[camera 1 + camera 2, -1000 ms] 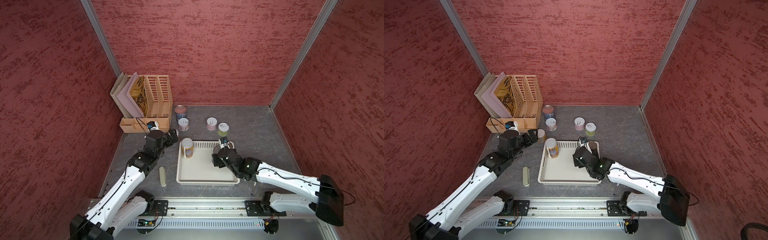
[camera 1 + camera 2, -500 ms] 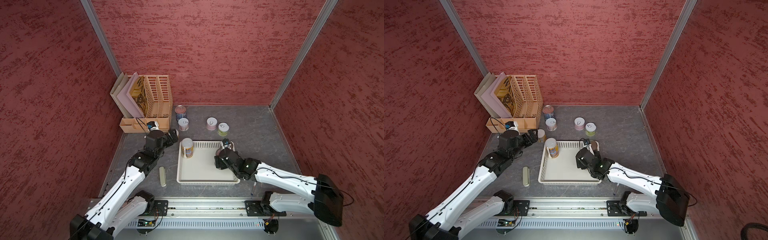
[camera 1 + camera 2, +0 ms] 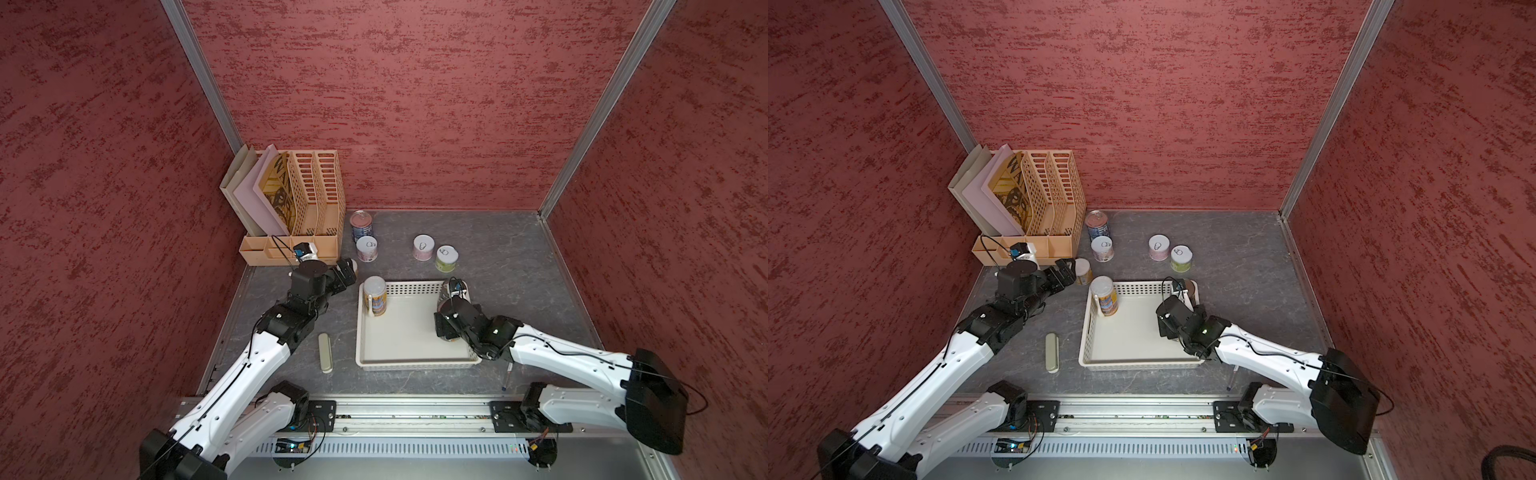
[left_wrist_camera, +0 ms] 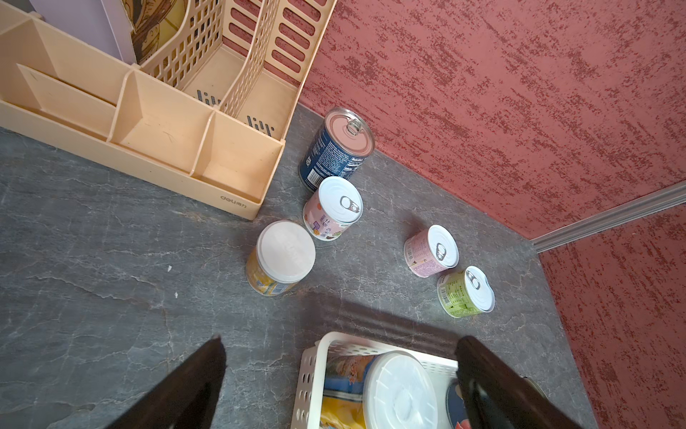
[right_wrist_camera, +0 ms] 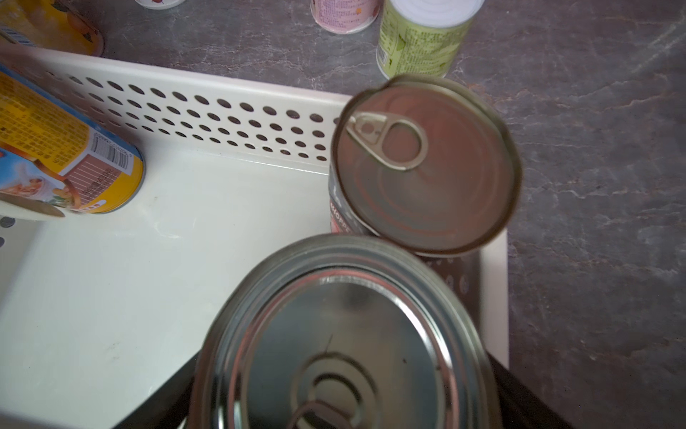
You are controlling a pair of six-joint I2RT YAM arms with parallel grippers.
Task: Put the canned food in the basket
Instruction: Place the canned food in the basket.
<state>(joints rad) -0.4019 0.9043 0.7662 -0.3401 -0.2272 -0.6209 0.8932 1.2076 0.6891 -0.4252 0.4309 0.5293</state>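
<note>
The white basket [image 3: 415, 362] [image 5: 222, 111] holds a yellow-labelled can [image 3: 375, 296] at its back left and a red-labelled metal-topped can [image 5: 427, 163] in its back right corner. My right gripper [image 3: 446, 328] [image 5: 345, 401] is inside the basket near its right wall, shut on another metal-topped can [image 5: 341, 341]. My left gripper [image 3: 347, 270] [image 4: 341, 343] hangs open and empty left of the basket. Just beyond it stands a yellow-orange can [image 4: 282, 256]. Farther back stand a blue can [image 3: 360, 224] and three white-topped tins [image 3: 366, 248] [image 3: 423, 247] [image 3: 446, 257].
A tan file organizer [image 3: 299, 208] with folders fills the back left corner. A flat beige case [image 3: 325, 352] lies left of the basket. A pen [image 3: 506, 376] lies by the basket's front right corner. Red walls close in three sides.
My right gripper has lowered its can into the basket and moved it slightly right, toward the right wall. The left arm has not moved.
</note>
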